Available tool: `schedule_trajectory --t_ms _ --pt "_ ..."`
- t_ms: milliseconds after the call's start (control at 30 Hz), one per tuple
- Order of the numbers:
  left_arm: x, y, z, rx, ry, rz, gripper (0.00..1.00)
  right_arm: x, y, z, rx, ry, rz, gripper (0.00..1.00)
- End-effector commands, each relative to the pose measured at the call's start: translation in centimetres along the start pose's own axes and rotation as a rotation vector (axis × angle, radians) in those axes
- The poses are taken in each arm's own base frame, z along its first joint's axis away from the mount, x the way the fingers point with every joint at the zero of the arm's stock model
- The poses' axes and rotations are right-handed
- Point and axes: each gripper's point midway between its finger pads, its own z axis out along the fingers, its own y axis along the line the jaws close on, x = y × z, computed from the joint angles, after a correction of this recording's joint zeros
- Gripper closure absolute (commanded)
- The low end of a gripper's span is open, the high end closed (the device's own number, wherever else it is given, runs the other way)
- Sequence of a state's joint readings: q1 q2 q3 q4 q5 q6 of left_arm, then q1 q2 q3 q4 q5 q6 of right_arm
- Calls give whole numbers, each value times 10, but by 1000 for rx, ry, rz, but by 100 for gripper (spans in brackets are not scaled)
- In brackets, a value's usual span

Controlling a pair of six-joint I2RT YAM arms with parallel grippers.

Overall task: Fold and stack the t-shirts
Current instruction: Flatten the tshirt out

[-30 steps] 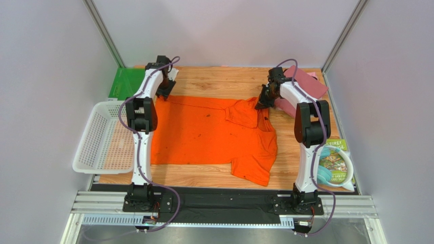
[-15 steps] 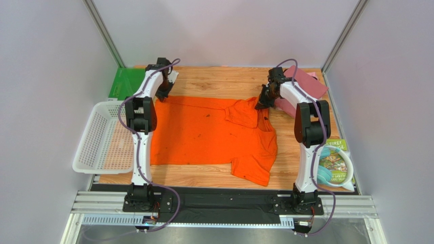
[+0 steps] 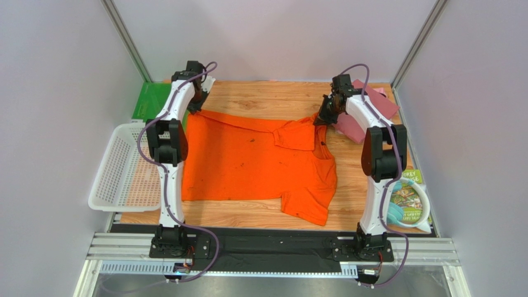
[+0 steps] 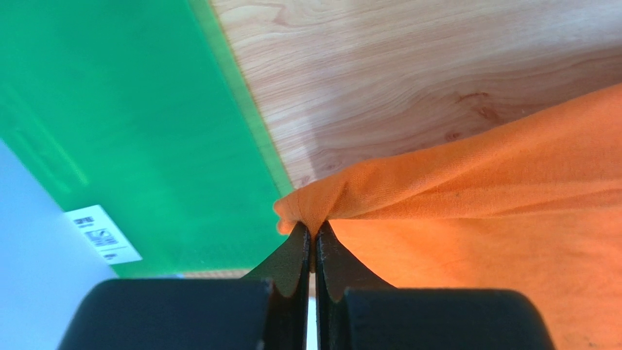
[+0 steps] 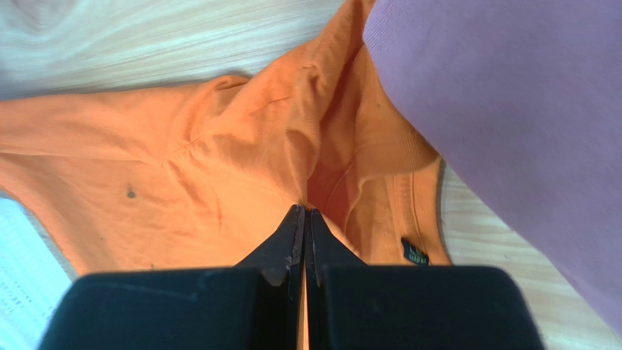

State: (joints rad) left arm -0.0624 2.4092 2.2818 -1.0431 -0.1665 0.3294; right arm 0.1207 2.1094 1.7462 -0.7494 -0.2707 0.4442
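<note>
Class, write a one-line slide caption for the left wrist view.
Left gripper shut on a bunched corner of the orange t-shirt, beside the green sheet.

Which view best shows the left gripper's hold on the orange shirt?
Left wrist: close up, the left gripper is shut on a bunched corner of the orange shirt. The top view shows it small, partly behind the arm; the right wrist view misses it.

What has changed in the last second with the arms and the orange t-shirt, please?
The left tool closed on the far left corner of the orange t-shirt, and both arms shifted toward the far edge, tugging the cloth slightly along. The right tool kept its grip near the collar. The shirt's near half, the white basket and the folded maroon shirt stayed put.
</note>
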Motion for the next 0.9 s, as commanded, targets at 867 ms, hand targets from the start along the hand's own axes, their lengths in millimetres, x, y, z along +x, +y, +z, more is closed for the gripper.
schedule_trajectory --t_ms 867 --pt "-8 -12 -53 -11 -86 98 100 2 11 -12 -76 4 -7 82"
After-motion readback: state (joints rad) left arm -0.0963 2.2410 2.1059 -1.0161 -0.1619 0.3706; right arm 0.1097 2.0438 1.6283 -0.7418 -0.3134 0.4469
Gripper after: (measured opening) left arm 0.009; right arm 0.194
